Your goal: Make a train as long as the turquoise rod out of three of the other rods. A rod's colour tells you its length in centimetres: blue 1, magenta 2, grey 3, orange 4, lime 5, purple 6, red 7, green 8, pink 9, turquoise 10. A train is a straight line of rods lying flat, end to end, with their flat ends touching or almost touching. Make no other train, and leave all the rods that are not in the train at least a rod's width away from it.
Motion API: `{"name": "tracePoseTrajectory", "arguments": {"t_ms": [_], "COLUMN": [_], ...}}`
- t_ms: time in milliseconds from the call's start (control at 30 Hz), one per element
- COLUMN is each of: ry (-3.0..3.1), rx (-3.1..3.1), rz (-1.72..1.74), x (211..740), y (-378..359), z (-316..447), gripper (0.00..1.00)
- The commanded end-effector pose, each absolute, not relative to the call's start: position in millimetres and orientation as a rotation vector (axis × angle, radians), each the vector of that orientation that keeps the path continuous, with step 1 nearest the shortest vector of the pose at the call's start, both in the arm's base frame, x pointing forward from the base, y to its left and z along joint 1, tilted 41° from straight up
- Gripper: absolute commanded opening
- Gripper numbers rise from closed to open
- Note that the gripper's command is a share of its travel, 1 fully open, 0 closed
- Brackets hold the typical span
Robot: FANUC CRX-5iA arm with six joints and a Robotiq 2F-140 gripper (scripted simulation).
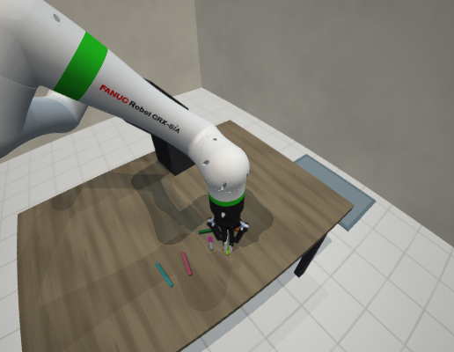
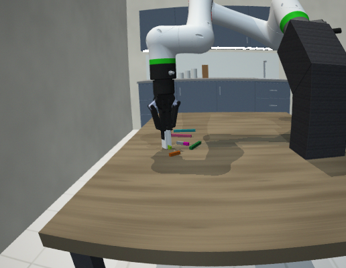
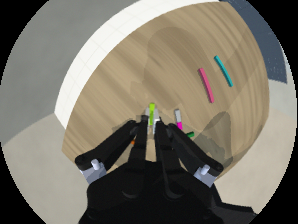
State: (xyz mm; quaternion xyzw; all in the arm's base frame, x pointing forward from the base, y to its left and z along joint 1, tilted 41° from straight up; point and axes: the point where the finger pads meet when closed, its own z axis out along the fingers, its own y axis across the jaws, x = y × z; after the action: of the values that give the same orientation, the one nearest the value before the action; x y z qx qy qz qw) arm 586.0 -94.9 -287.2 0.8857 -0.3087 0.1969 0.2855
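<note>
My gripper (image 1: 226, 244) points straight down at the table and is shut on the lime rod (image 1: 228, 252), which lies flat between the fingertips; the rod also shows in the exterior view (image 2: 169, 147) and in the wrist view (image 3: 152, 115). The turquoise rod (image 1: 164, 275) and the pink rod (image 1: 186, 263) lie side by side, apart, to the left. A magenta rod (image 1: 209, 239) lies end to end with a grey rod (image 1: 211, 246) just left of the fingers. A green rod (image 1: 205, 231) lies behind them. An orange rod (image 2: 174, 153) lies close to the gripper's other side.
The arm's dark base block (image 2: 318, 90) stands at the back of the table. The table's right edge (image 1: 327, 229) is a short way from the gripper. A grey mat (image 1: 336, 189) lies on the floor beyond it.
</note>
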Motion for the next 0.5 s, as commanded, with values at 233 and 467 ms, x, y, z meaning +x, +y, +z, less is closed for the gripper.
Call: {"name": "tracePoseTrajectory", "arguments": {"t_ms": [233, 467], "ry": [-0.825, -0.825], "rx": [2.369, 2.369], "rz": [0.527, 0.527], "x": [580, 574], "y": [-73, -50], "z": [-261, -232], "gripper": [0.03, 0.03]}}
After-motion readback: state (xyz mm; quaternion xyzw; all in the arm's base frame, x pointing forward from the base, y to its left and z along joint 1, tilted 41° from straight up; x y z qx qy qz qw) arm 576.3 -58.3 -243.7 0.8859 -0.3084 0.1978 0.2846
